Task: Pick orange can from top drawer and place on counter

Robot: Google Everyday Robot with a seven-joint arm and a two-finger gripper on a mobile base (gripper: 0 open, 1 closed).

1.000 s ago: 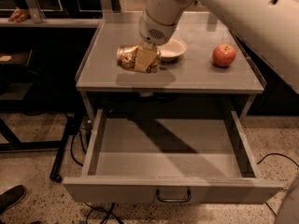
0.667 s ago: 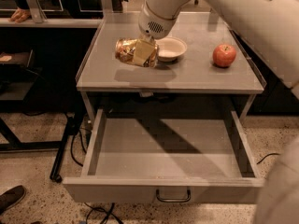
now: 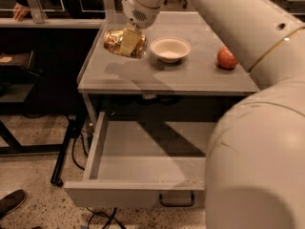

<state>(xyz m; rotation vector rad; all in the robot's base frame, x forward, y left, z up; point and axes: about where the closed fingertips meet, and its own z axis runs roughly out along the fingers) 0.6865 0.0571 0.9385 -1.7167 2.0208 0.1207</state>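
Observation:
The orange can is shiny gold-orange and wrinkled. It is held on its side above the left part of the grey counter. My gripper reaches down from above and its pale fingers are closed around the can's right half. The top drawer stands pulled out below the counter, with its dark loop handle on the front panel. The drawer's right part is hidden by my arm.
A white bowl sits just right of the can. A red apple lies at the counter's right side. My big white arm fills the right of the view. Cables and a dark stand leg lie on the floor at left.
The gripper with the can has shifted left and farther back over the counter. My arm now covers the right side.

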